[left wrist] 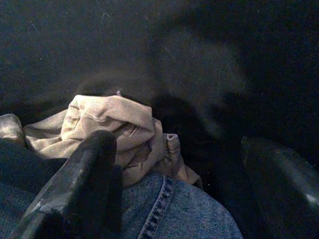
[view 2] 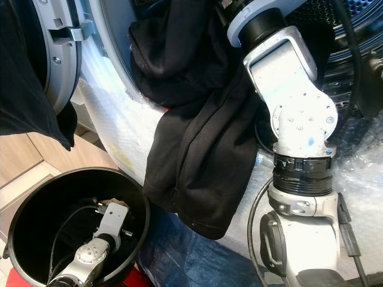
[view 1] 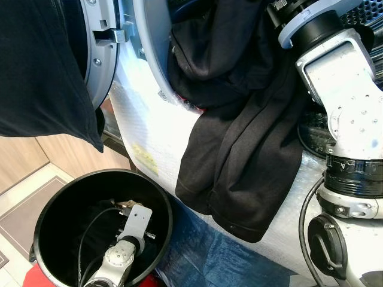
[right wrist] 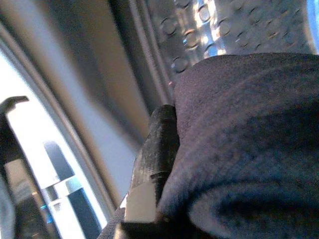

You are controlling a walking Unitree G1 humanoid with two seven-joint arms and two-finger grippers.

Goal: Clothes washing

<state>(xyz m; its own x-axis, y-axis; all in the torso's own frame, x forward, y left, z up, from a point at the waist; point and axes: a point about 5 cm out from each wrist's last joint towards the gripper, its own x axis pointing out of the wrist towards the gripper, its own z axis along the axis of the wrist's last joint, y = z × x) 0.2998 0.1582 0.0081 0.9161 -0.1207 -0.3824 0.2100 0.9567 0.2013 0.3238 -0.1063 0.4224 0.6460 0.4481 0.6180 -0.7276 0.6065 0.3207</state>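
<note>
— Hanging half out of the washer: black cloth, top part bunched in the round opening, rest spilling down the white front.

— And up at the opening?

— Right arm reaching up into the drum. Right gripper inside, dark cloth pressed against one black finger. Looks clamped on the black cloth, second finger hidden under it. Bumpy metal drum wall just behind.

— Lower down?

— Black bucket on the floor, just beside the washer front. Left arm dipping down inside it. Left gripper spread wide, holding nothing. Beige cloth crumpled at the bottom, touching one finger. Blue jeans lying next to the beige cloth, partly over it.

— Anything else around?

— Washer door swung wide to the left, another dark cloth draped in front of it. Bubble wrap stuck over the washer front. Blue plastic sheet on the floor between bucket and washer. Wooden panel and pale floor tiles off to the left.
</note>
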